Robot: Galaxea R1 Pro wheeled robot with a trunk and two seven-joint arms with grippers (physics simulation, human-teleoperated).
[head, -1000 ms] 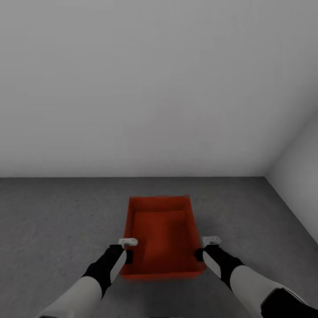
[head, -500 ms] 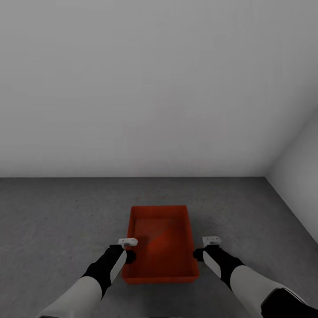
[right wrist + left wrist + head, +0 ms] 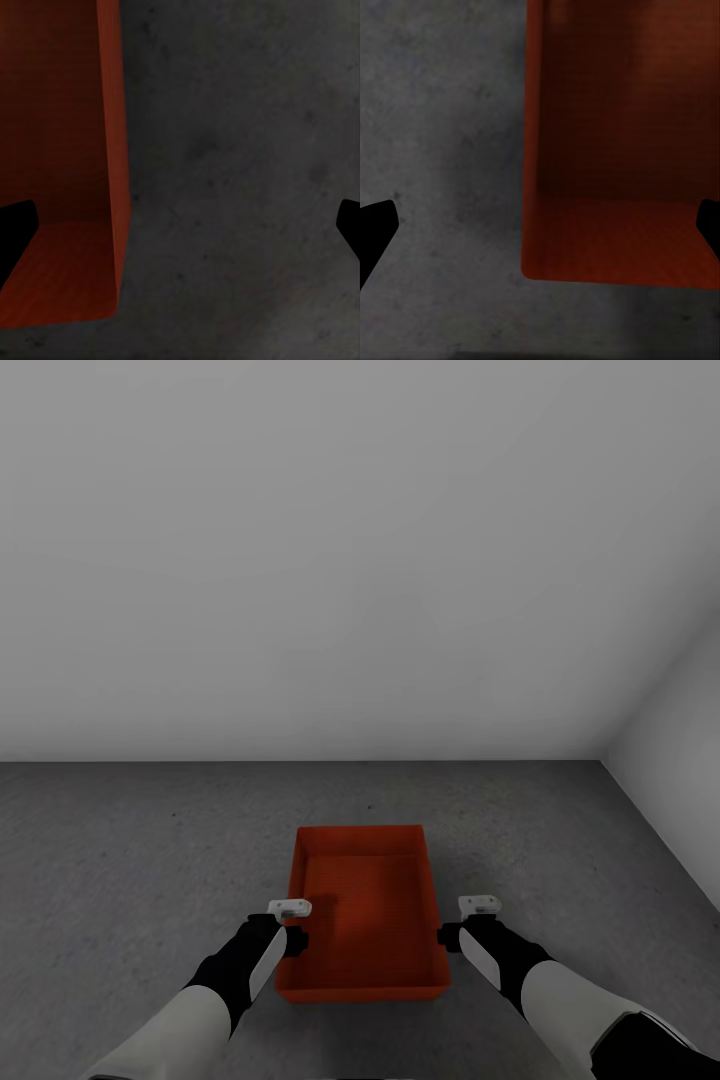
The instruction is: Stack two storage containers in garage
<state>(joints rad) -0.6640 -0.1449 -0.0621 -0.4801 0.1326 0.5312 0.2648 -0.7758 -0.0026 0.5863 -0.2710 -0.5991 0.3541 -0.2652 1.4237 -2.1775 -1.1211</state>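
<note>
A red-orange storage container (image 3: 365,920) rests open side up on the dark grey concrete floor (image 3: 140,860) of the garage, straight ahead of me. I make out one bin outline and cannot tell whether another is nested beneath it. My left gripper (image 3: 291,932) hovers open just above the bin's left wall (image 3: 534,150), not touching it. My right gripper (image 3: 462,928) hovers open just above the right wall (image 3: 112,150), also apart from it. In both wrist views the black fingertips (image 3: 375,229) (image 3: 15,225) stand wide apart with nothing between them.
A plain pale grey wall (image 3: 360,560) stands a short way behind the bin. A side wall (image 3: 680,760) meets it at a corner on the right. Bare concrete stretches to the left of the bin and in front of it.
The container has dropped from between my grippers down onto the floor and settled there. Both arms have stayed where they were.
</note>
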